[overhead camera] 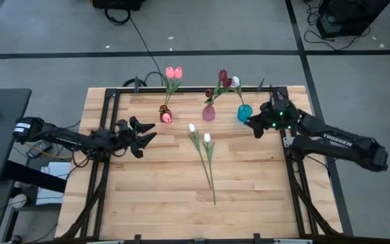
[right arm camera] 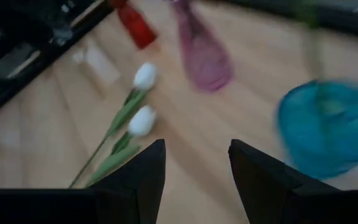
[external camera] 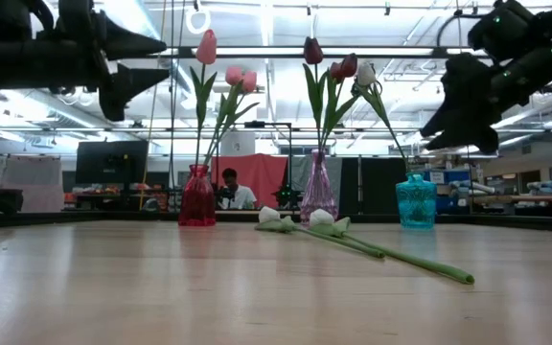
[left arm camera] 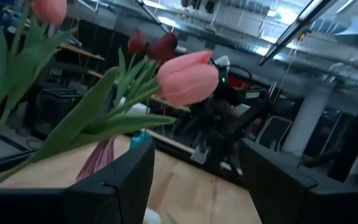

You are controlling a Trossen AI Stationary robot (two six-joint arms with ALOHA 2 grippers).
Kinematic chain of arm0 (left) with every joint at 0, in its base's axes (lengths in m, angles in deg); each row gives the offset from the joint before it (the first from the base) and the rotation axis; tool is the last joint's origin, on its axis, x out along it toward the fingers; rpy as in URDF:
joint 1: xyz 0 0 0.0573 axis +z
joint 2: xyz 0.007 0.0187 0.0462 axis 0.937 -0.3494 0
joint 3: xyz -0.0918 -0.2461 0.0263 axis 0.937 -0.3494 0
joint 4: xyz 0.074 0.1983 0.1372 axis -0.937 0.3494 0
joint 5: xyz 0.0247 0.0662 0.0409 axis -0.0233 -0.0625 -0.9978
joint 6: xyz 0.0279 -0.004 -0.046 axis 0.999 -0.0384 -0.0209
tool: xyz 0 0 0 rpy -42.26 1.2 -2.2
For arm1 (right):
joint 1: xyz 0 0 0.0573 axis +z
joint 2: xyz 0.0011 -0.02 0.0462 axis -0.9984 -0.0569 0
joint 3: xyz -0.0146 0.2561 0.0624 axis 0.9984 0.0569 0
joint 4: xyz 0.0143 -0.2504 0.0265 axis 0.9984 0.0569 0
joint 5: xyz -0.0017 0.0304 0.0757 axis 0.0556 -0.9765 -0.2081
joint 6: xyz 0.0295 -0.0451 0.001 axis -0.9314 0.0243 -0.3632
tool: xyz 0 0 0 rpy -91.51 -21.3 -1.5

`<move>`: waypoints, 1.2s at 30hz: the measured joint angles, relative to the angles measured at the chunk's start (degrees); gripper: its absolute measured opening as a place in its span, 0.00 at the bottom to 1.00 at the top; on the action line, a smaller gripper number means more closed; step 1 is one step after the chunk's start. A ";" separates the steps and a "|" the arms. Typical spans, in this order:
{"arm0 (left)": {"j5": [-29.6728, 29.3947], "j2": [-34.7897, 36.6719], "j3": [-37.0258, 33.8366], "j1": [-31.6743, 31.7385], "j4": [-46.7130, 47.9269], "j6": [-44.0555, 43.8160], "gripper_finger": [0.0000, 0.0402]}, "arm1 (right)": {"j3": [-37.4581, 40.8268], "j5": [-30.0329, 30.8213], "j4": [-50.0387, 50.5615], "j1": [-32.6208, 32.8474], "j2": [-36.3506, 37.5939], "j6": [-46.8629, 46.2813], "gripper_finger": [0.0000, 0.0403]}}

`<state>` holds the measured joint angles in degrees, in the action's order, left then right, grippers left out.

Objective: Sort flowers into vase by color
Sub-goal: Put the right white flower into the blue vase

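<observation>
Three small vases stand along the far edge: a red vase [overhead camera: 166, 115] with pink tulips [overhead camera: 174, 72], a pink vase [overhead camera: 209, 112] with dark red tulips [overhead camera: 223, 80], and a blue vase [overhead camera: 244, 112] with one white tulip [overhead camera: 235, 81]. Two white tulips [overhead camera: 200, 132] lie flat on the table's middle, stems toward the near edge. My left gripper [overhead camera: 144, 133] hovers open, left of the red vase, holding nothing. My right gripper [overhead camera: 254, 126] hovers open beside the blue vase, also holding nothing.
The wooden table [overhead camera: 147, 196] has a black frame [overhead camera: 110, 95] along its sides. Open wood lies toward the near edge, past the lying tulips' stems [overhead camera: 210, 179]. A person [external camera: 230, 190] sits far off in the room behind.
</observation>
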<state>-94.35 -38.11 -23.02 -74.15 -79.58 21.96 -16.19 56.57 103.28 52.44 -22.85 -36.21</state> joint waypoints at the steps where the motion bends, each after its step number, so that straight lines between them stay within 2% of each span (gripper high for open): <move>1: 0.05 -0.04 0.10 0.00 -0.58 0.05 0.59 | 0.00 1.51 -0.16 2.72 -0.74 -1.69 0.47; 11: 0.22 -0.04 0.12 0.00 -2.30 -0.28 0.59 | 0.00 15.03 -8.96 26.29 -15.74 -15.73 0.47; 18: 0.46 -0.04 0.16 0.00 -2.26 -1.57 0.60 | -2.79 22.79 -14.02 36.77 -30.56 -24.20 0.47; 22: 0.81 -0.04 0.16 0.00 -1.49 -1.59 0.60 | -8.64 28.46 -13.99 41.24 -39.34 -25.73 0.47; 26: 0.79 -0.04 0.16 0.00 -1.62 -1.57 0.60 | -17.24 30.43 -12.08 44.28 -48.18 -26.08 0.47; 36: 0.78 -0.04 0.25 0.00 -1.49 0.05 0.60 | -39.88 32.33 7.08 49.07 -68.97 -33.03 0.47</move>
<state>-93.57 -38.16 -22.77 -74.15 -81.07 22.01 -56.07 88.91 110.36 101.50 -91.82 -69.25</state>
